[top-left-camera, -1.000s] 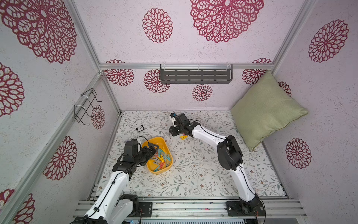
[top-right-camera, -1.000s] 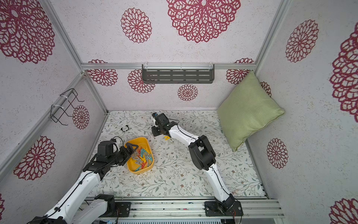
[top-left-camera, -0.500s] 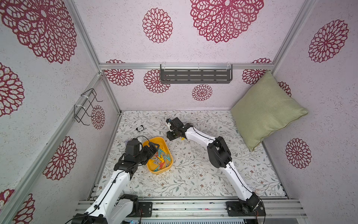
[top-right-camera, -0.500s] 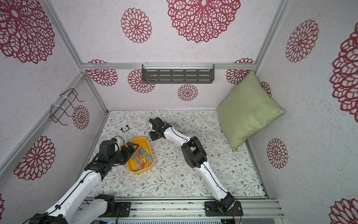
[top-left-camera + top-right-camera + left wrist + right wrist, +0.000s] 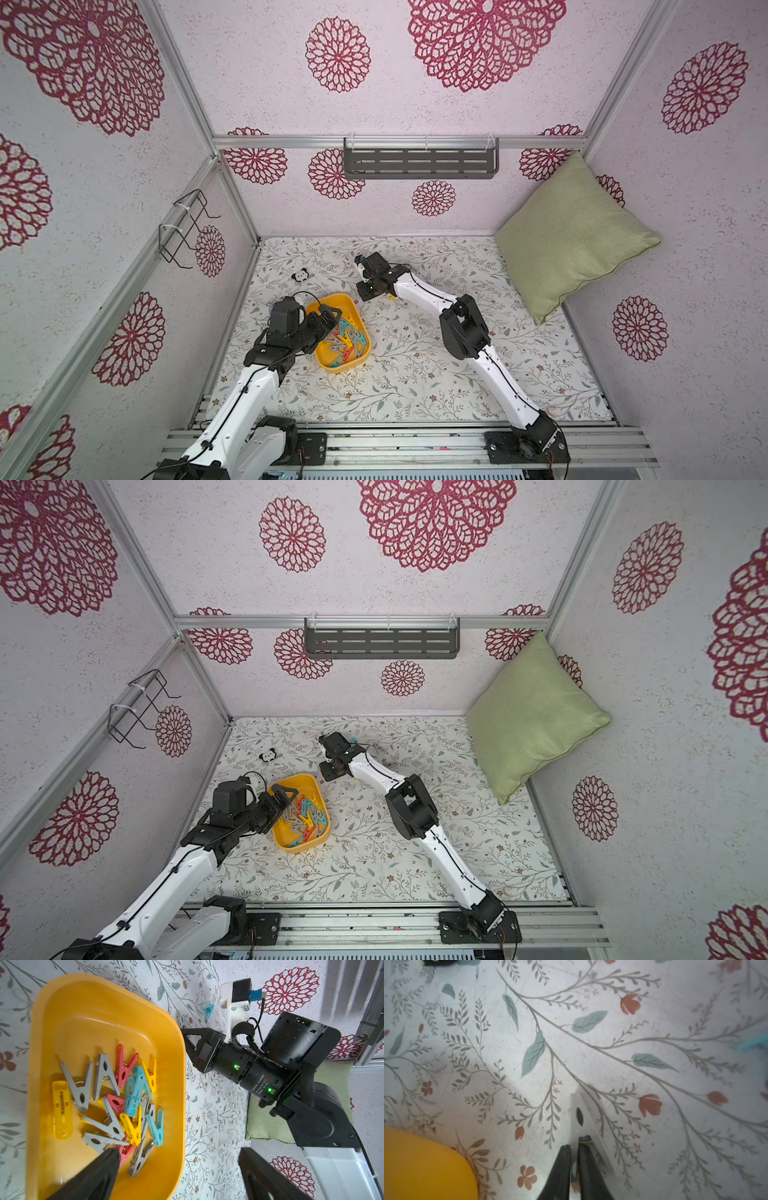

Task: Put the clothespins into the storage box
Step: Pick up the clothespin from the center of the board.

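Clothespins (image 5: 133,1093) in box (image 5: 83,1012); motor (image 5: 255,1076) lbl "DAMIAO"

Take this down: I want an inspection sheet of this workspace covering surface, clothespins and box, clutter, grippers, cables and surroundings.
Surface: floral table cover, lying flat.
Job's things: the yellow storage box holds a heap of clothespins; a teal clothespin lies loose on the cover; a grey clothespin is gripped low over the cover.
Clutter: panda toy on the cover, beyond the box.
Grippers: left gripper open, hovers at the box's edge; right gripper shut on the grey clothespin.
Cables: black cable at the right wrist camera; no snag seen.
Surroundings: green cushion in the corner, grey wall shelf, wire rack.
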You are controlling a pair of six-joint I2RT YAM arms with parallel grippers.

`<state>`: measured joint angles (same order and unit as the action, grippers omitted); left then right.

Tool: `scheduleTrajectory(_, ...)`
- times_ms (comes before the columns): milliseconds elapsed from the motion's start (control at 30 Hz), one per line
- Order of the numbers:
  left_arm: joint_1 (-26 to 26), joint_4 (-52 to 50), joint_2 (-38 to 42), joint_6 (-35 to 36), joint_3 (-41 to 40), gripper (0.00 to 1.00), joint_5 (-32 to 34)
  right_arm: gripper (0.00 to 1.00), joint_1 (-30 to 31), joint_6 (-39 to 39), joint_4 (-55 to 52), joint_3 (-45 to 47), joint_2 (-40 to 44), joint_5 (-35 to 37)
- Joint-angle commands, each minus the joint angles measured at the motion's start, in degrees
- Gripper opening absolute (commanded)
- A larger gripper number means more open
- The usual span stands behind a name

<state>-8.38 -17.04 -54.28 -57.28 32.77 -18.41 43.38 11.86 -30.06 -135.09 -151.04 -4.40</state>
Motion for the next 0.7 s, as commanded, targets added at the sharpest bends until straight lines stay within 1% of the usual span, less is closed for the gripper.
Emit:
scheduleTrajectory(0, -0.4, -0.8, 1.7, 0.4, -0.3, 0.97, 1.1, 0.08, 0.0, -0.2, -1.6, -1.3, 0.6, 1.4)
scheduleTrajectory(133, -0.5, -3.1, 3.2, 1.1, 1.1, 0.97, 2.0, 0.04, 0.1, -0.2, -1.8, -0.2, 4.2, 1.7)
scheduleTrajectory(267, -0.4, -6.1, 5.2, 2.8, 3.1, 0.97, 4.0, 0.02, 1.0, -0.7, -0.8, 3.7, 9.8, 2.4)
scheduleTrajectory(433, -0.2, -10.4, 6.7, 5.0, 5.9, 0.97, 6.3, 0.02, 3.4, -1.5, 1.9, 11.6, 18.4, 4.6)
scheduleTrajectory(600, 0.8, -13.6, 7.6, 6.8, 7.7, 0.97, 8.0, 0.02, 6.6, -1.9, 3.6, 17.4, 24.7, 4.4)
scheduleTrajectory(667, 2.0, -14.7, 8.2, 7.3, 7.9, 0.97, 8.2, 0.02, 8.1, -2.1, 4.2, 19.4, 26.5, 3.9)
